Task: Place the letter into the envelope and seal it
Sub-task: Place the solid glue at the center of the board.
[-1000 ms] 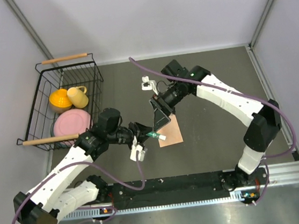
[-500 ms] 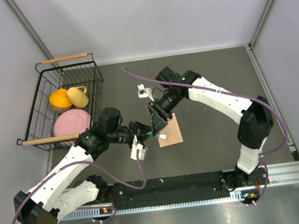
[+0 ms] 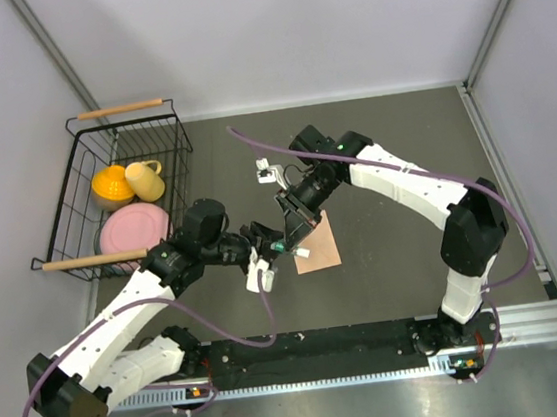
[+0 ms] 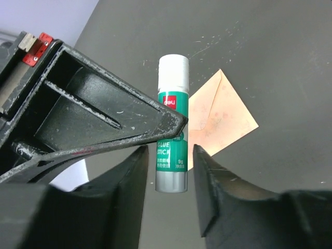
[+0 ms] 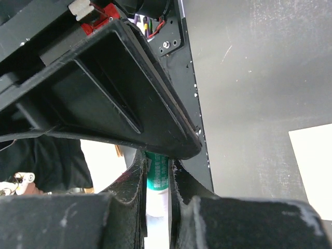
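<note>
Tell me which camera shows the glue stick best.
The left wrist view: the glue stick shows nearly whole, label readable. The right wrist view catches only a green sliver between fingers; from the top external view it is tiny.
</note>
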### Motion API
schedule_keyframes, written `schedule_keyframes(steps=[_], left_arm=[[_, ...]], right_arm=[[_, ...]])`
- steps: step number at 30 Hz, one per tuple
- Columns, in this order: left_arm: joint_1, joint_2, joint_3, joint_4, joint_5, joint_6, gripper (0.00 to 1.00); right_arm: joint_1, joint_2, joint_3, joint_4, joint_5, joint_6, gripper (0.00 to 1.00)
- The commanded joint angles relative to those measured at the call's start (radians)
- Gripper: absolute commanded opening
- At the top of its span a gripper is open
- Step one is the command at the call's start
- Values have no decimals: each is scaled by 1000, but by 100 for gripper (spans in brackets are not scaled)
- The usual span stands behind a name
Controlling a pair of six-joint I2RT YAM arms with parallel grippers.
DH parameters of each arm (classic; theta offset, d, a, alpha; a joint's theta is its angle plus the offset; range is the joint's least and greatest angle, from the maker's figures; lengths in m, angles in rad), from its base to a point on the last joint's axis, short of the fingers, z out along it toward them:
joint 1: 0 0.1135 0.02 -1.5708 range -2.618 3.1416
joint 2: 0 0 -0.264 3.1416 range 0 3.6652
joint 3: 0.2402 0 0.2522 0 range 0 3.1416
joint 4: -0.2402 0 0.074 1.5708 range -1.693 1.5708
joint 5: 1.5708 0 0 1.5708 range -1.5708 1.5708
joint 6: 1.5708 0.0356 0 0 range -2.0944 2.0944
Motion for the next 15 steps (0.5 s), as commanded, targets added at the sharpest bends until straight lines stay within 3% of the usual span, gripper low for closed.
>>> schedule_keyframes(steps=[1,6,11,15], left_arm=[[15,-12,24,56,-29,-112,51],[139,-52,21,86,29,-244,76],[260,-21,60,117,66,-557,79],[309,72,129,138,23,-802,82]], right_arm=[[-32,-22,12,25,-8,-4,0],[-181,-36,21,39,99,-3,0],[-345,-37,-58,158,330,-9,0],[-403,-17,-161,309,637,30,0]])
